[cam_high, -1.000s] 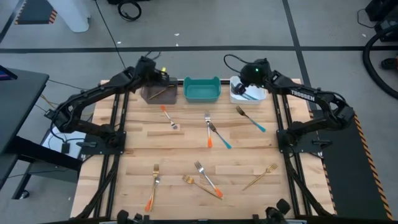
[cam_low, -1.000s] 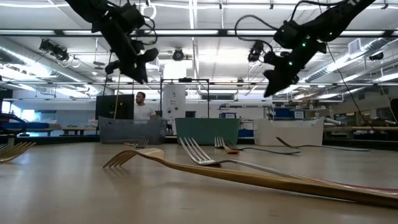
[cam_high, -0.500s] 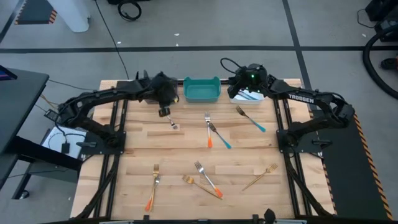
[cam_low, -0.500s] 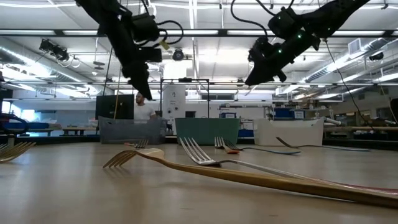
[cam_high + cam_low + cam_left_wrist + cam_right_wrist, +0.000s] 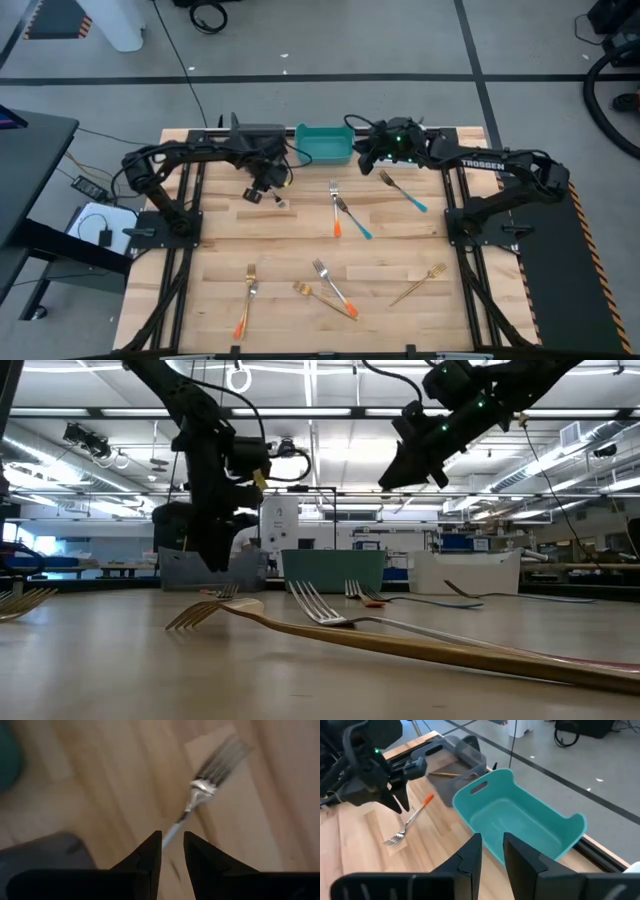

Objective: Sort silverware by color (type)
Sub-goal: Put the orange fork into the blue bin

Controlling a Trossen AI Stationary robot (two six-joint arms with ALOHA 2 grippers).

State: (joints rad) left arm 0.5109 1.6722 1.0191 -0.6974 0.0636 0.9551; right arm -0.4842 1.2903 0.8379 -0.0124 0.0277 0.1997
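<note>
An orange-handled fork (image 5: pixel 281 201) lies flat on the wooden table (image 5: pixel 220 240) in front of the grey bin (image 5: pixel 465 755). My left gripper (image 5: pixel 257 194) points down just above the fork's shaft (image 5: pixel 176 822), open by a narrow gap and apart from it. In the low view the left gripper (image 5: pixel 215 565) hangs clear of the table. My right gripper (image 5: pixel 362 158) hovers high by the teal bin (image 5: pixel 325 145), open by a narrow gap, nothing between its fingers. More forks lie about: orange-handled (image 5: pixel 337 212), blue-handled (image 5: pixel 404 191), gold (image 5: pixel 418 284).
A gold fork (image 5: pixel 445 773) lies in the grey bin. The white bin (image 5: pixel 465 572) stands right of the teal one, under the right arm. Several forks lie crossed near the front edge (image 5: pixel 330 292), one orange-handled at front left (image 5: pixel 246 302). Bare wood lies between the rows.
My left gripper has come from over the grey bin toward the near edge and down, rolling its wrist, and now hangs over the orange-handled fork. My right gripper has swung from over the white bin toward the table's left, to the teal bin's right end.
</note>
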